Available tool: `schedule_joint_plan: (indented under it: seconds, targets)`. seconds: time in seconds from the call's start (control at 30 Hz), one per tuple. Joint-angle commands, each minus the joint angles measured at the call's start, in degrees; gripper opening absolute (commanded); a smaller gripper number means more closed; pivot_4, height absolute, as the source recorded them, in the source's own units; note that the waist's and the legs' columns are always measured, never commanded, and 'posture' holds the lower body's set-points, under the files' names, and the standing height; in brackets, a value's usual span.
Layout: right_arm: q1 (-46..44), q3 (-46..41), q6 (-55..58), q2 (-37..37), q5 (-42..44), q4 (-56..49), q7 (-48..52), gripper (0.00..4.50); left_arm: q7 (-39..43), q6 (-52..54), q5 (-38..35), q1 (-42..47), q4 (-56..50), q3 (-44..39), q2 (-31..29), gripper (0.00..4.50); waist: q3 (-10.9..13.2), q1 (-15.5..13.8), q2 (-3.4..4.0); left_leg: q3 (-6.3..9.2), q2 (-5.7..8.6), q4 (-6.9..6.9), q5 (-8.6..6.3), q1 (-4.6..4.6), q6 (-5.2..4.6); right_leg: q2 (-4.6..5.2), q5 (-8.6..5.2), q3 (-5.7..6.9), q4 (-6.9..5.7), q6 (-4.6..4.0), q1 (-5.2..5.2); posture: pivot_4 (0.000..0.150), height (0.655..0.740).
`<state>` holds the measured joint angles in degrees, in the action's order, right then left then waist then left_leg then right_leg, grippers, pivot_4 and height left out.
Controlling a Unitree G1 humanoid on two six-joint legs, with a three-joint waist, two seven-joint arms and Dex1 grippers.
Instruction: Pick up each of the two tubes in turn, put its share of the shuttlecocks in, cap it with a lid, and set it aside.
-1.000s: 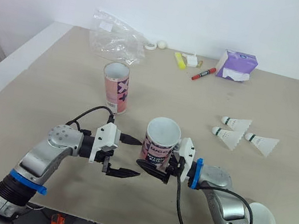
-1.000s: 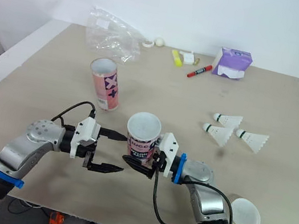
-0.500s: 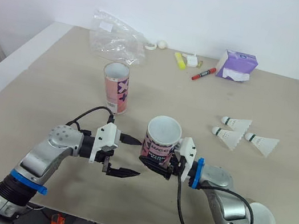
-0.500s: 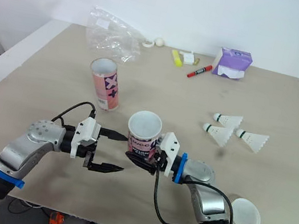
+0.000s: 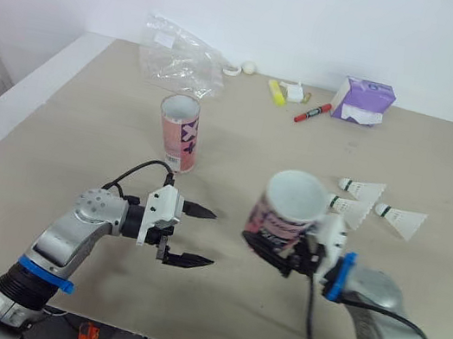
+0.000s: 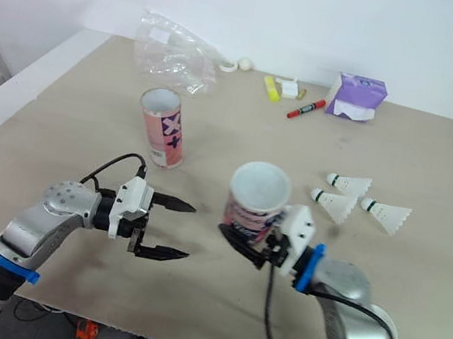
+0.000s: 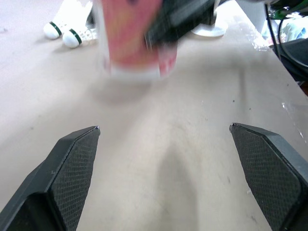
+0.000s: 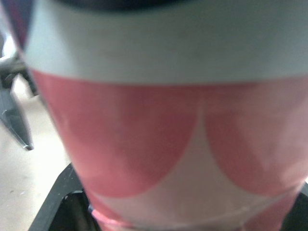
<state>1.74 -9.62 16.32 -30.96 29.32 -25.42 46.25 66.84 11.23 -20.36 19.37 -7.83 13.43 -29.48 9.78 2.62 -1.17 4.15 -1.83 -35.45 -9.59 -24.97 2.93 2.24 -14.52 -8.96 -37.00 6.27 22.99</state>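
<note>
From the head camera, the right gripper pinches the lower body of a pink tube, one jaw pressed to each side. The tube looks raised off the table, with its white-lidded top tipped up and back. I judge the low grip is meant for carrying the capped tube aside. Three shuttlecocks lie on the table just beyond this gripper and slightly to its right, while the capped tube is probably being carried off to be set aside. The left gripper hovers low to the left of the held tube, near it but apart, with fingers spread wide and nothing between them. It is the free hand for now. The second tube stands upright and uncapped, well beyond the left gripper.

In the left wrist view, the two black fingers splay with bare table between them. Ahead is the blurred base of the held tube, with the shuttlecocks behind it to one side. A white disc, likely a lid, lies behind it to the other side.

In the right wrist view, the pink tube sits hard against the camera, seated deep between the jaws. One tip of the left gripper shows at the edge beside it.
</note>
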Motion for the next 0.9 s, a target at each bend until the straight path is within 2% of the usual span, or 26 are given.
schedule_joint_plan:
  seconds: [0.03, 0.2, 0.27, 0.43, 0.6, 0.9]
  targets:
    - [2.96, -10.73, 3.05, -1.16, 6.09, -4.9, -4.6, 3.3, 0.41, 0.63, -1.7, 1.17, -1.03, -0.6, 0.69, 4.5, 0.0, 0.01, 0.01, 0.0, 0.0, 0.0, 0.0, 0.0, 0.0, 0.0, 0.0, 0.0, 0.0, 0.0, 0.0, 0.15, 0.74]
    - [8.37, -24.19, 2.99, -0.51, 8.3, -0.95, -9.86, 3.3, 0.59, 1.52, -2.18, 1.95, -0.9, -0.06, 1.72, 4.5, -0.01, 0.01, 0.0, 0.0, 0.01, -0.05, 0.02, 0.06, -0.03, 0.02, 0.04, 0.0, 0.0, -0.02, -0.07, 0.15, 0.74]
    - [9.69, -29.79, 0.79, 0.27, 7.12, 4.53, -12.2, 3.3, 0.39, 2.23, -2.58, 2.17, -1.08, 0.1, 2.26, 4.5, -0.01, 0.05, -0.01, -0.01, 0.01, -0.04, 0.02, 0.08, -0.03, 0.02, 0.06, 0.0, 0.0, -0.04, -0.08, 0.15, 0.74]
    - [9.91, -36.84, -4.43, -0.01, 3.98, 16.43, -15.92, 3.3, 0.24, 3.53, -3.16, 1.98, -2.17, 0.35, 2.64, 4.5, -0.05, 0.2, 0.1, -0.03, 0.03, -0.04, 0.02, 0.11, -0.04, 0.05, 0.05, 0.0, 0.01, -0.05, -0.1, 0.15, 0.74]
    - [6.83, -38.06, -7.12, -1.82, 2.94, 26.89, -16.45, 3.3, 0.17, 4.02, -3.0, 1.75, -2.7, 0.63, 2.76, 4.5, -0.1, 0.36, 0.23, -0.09, 0.02, -0.03, 0.02, 0.25, -0.04, 0.05, 0.07, -0.02, 0.0, -0.07, -0.17, 0.15, 0.74]
    - [-2.34, -35.09, -12.73, -4.43, -2.03, 44.05, -19.09, 3.3, -0.48, 4.25, -2.33, 1.02, -3.87, 0.64, 2.16, 4.5, -0.08, 0.52, 0.42, -0.16, 0.06, -0.01, 0.06, 0.31, -0.09, 0.08, 0.08, -0.1, 0.01, -0.06, -0.24, 0.15, 0.74]
